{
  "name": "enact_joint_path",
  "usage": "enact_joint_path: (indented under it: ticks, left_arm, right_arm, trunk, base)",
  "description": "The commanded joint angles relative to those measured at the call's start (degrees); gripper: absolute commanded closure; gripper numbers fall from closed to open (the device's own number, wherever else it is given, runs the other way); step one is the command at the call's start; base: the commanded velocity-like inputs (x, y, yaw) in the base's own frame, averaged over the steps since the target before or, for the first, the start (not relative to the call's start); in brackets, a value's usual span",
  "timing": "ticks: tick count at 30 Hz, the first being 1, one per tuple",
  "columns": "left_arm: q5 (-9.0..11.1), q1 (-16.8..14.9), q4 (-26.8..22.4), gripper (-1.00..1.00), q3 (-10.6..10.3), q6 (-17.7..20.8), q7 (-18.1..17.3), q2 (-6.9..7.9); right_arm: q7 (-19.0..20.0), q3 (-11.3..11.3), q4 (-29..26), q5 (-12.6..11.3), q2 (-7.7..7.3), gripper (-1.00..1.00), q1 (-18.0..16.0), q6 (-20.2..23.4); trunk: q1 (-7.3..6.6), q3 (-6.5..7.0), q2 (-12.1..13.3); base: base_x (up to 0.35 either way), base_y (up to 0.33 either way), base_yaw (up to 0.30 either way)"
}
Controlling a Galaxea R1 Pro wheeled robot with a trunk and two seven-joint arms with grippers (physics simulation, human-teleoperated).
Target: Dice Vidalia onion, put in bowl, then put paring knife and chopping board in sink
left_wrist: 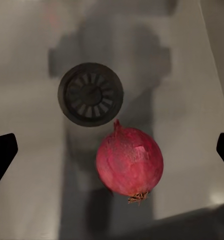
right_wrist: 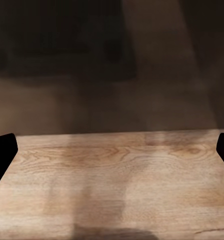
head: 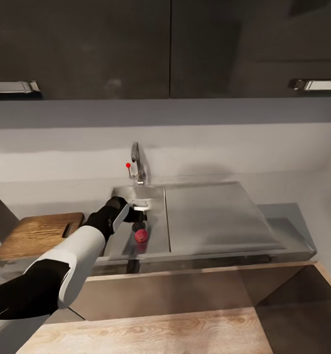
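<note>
1. One Vidalia onion (left_wrist: 130, 161), red-skinned, lies on the floor of the sink (head: 155, 246), just beside the single dark round drain (left_wrist: 91, 94) and apart from it.
2. One chopping board (head: 37, 234) rests on the counter (head: 288, 216) beside the basin, its near corner cut off by the left arm.
3. The left gripper (left_wrist: 112, 155) hangs over the onion, released, fingers spread wide on either side without touching it.
4. The right gripper (right_wrist: 112, 155) is likewise released, over a pale wooden surface (right_wrist: 117, 185).
5. One tap (head: 137, 167) with a red knob; the basin's near wall is hidden.
</note>
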Motion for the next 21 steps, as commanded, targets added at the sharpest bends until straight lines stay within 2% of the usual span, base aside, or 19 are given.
enact_joint_path:
  ticks: [1, 6, 21]
  left_arm:
    - [0.6, 0.0, 0.0, -1.0, -0.4, 0.2, 0.2, 0.03]
    - [0.6, 1.4, 0.2, -1.0, -0.4, 0.2, 0.2, -0.06]
    - [0.6, 1.8, 0.4, -1.0, -0.5, 0.2, 0.2, -0.25]
  right_arm:
    - [-0.5, -0.1, 0.0, 0.6, 0.02, -1.0, 0.0, -0.1]
    - [-0.5, -0.1, 0.0, 0.6, 0.02, -1.0, 0.0, -0.1]
    - [-0.5, 0.0, 0.0, 0.6, 0.02, -1.0, 0.0, -0.1]
  trunk:
    - [0.03, -0.2, -0.1]
    - [0.03, -0.66, -0.1]
    - [0.03, -2.03, -0.1]
  base:
    - [0.06, 0.001, 0.0]
    - [0.026, 0.0, 0.0]
    - [0.003, -0.001, 0.0]
